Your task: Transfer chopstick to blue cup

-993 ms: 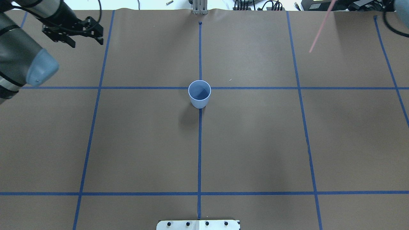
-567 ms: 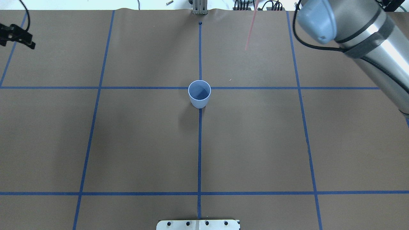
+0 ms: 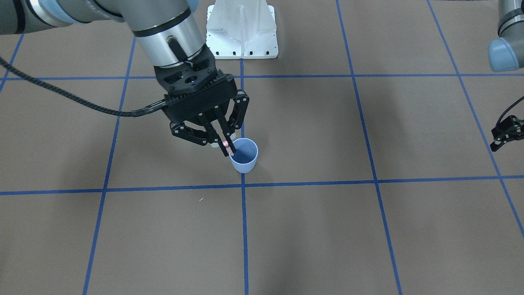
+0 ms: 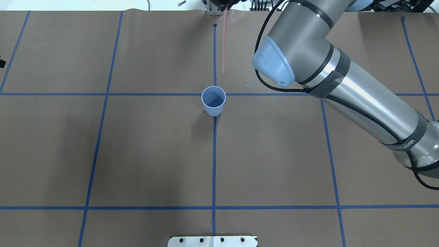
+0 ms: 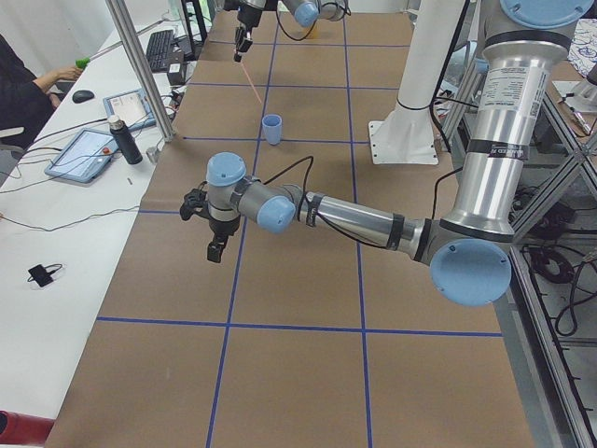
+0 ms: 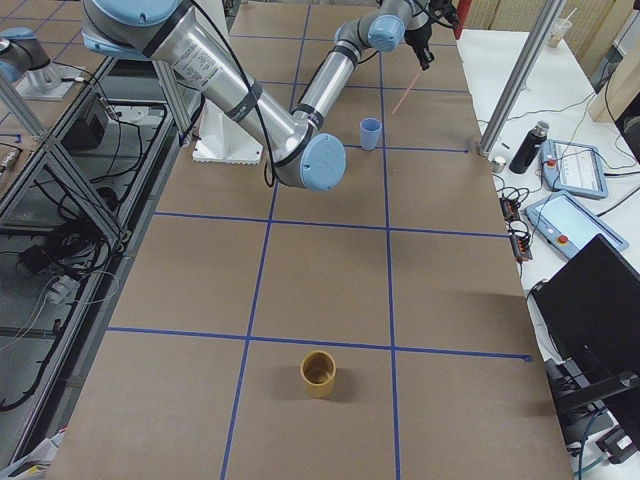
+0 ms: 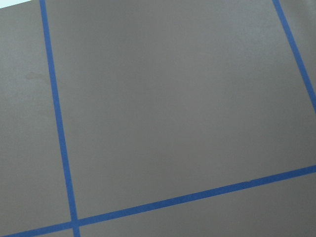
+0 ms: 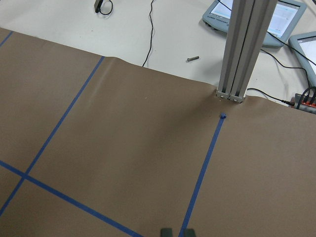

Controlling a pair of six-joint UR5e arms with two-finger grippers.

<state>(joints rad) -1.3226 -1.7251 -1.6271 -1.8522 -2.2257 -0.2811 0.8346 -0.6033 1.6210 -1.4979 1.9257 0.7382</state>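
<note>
The blue cup (image 4: 213,100) stands upright at the table's centre, where the tape lines cross, and also shows in the front view (image 3: 244,160). My right gripper (image 3: 228,148) is shut on a thin pink chopstick (image 4: 224,44), whose pale pink top end (image 3: 225,144) shows between the fingers. The chopstick hangs at a clear slant in the air. Its lower tip is above and just beyond the cup's far rim, outside the cup. My left gripper (image 3: 504,133) is far off at the table's left side, high up, with nothing in it. It looks open and is partly cut off.
A yellow-brown cup (image 6: 319,373) stands at the table's right end. A metal post (image 8: 242,54) rises at the far edge on the centre line. The white arm base plate (image 3: 241,28) is at the near edge. Tablets and cables lie beyond the far edge.
My right arm has swung left, carrying the chopstick from the far right corner to the centre line near the cup. My left gripper has pulled away leftward, almost out of the overhead view.
</note>
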